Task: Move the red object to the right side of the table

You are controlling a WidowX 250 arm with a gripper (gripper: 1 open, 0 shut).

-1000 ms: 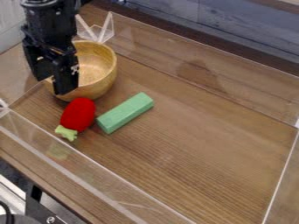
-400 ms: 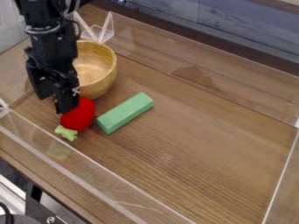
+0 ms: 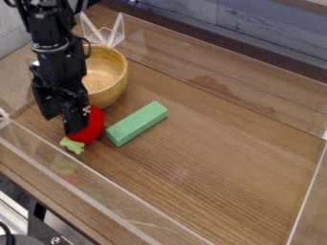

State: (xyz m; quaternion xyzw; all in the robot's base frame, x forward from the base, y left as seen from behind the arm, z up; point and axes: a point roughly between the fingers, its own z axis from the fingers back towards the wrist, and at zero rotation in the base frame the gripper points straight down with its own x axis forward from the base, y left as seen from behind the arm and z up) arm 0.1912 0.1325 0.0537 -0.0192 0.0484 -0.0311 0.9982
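Gripper over the strawberry, left side of the table.

I see the black gripper (image 3: 67,112) pointing straight down with its jaws spread wide, holding nothing. The red strawberry toy (image 3: 86,126) lies on the wooden table (image 3: 217,144) right beneath and just right of the fingers, which overlap its upper left part; whether they touch it I cannot tell. Its green leafy end points toward the near left wall. A green block (image 3: 137,123) lies just beside it to the right. A wooden bowl (image 3: 102,75) sits close behind.
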